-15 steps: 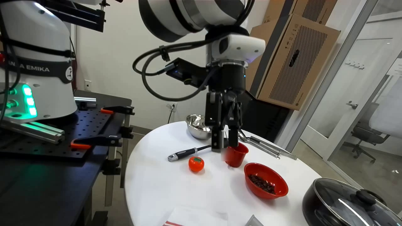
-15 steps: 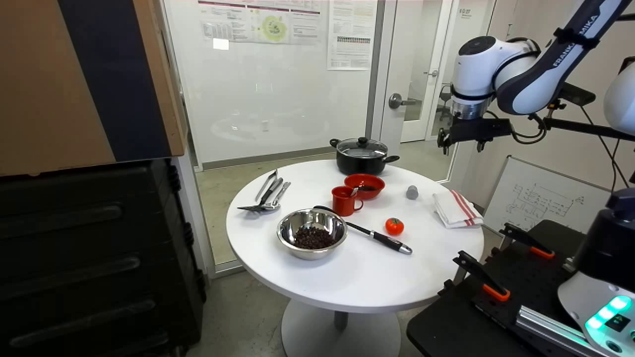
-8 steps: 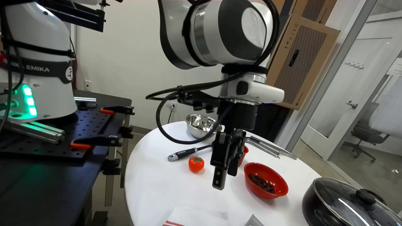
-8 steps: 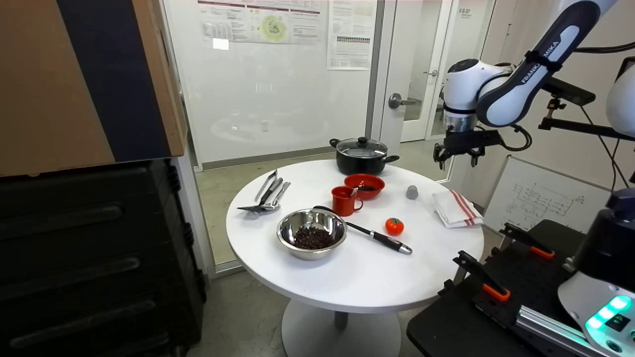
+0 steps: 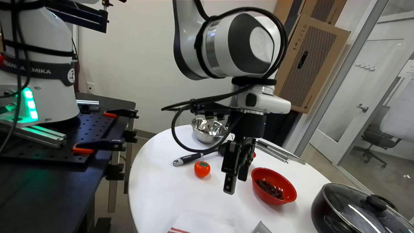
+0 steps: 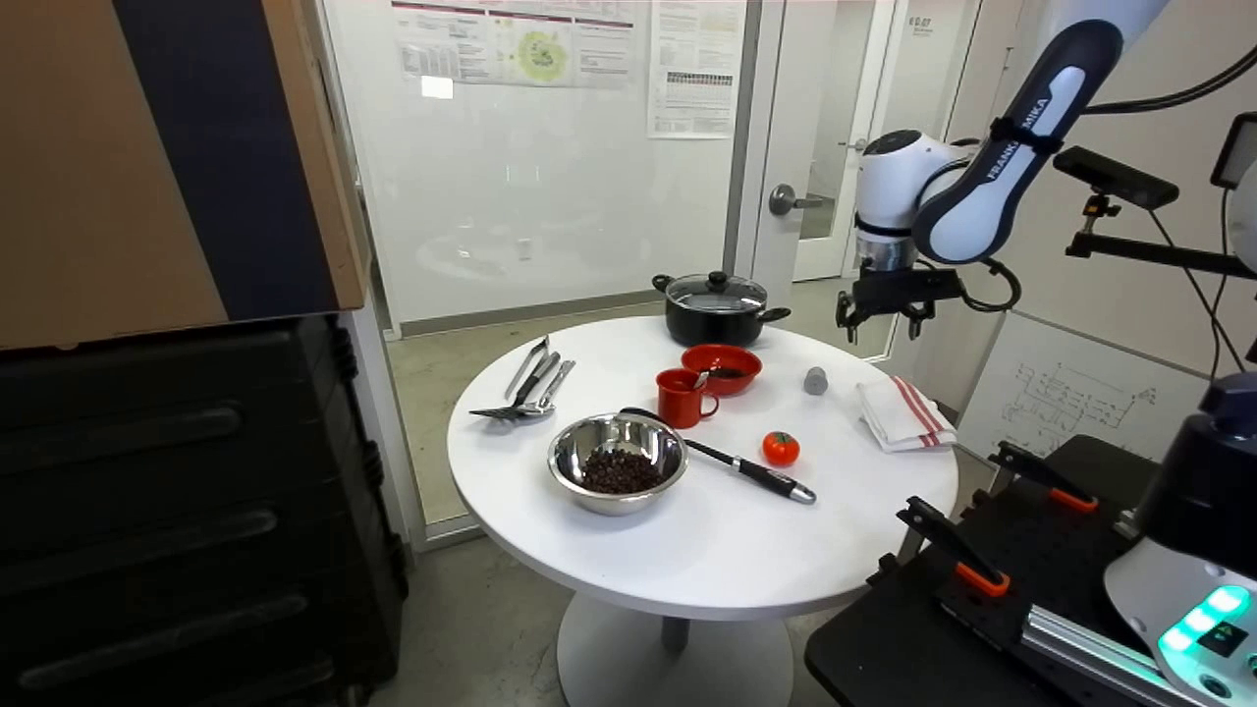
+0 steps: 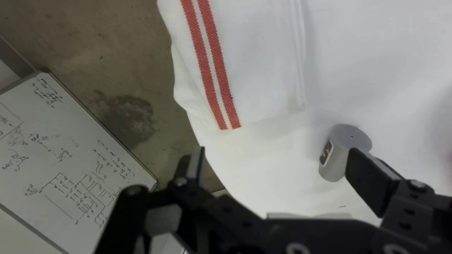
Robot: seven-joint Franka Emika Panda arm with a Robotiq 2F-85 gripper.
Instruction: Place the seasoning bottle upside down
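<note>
Wrist view: seasoning bottle [image 7: 339, 152] stands ungrasped on white table [image 7: 388, 77], near red-striped towel [image 7: 261, 63]
Gripper [image 7: 276, 160] hangs above, jaws wide apart, empty; judged pre-grasp, with pick-up, inversion and set-down remaining; which end is up, unclear

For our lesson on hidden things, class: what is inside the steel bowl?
In an exterior view, the steel bowl holds small dark pieces. Whatever lies beneath them is covered and cannot be seen.
</note>
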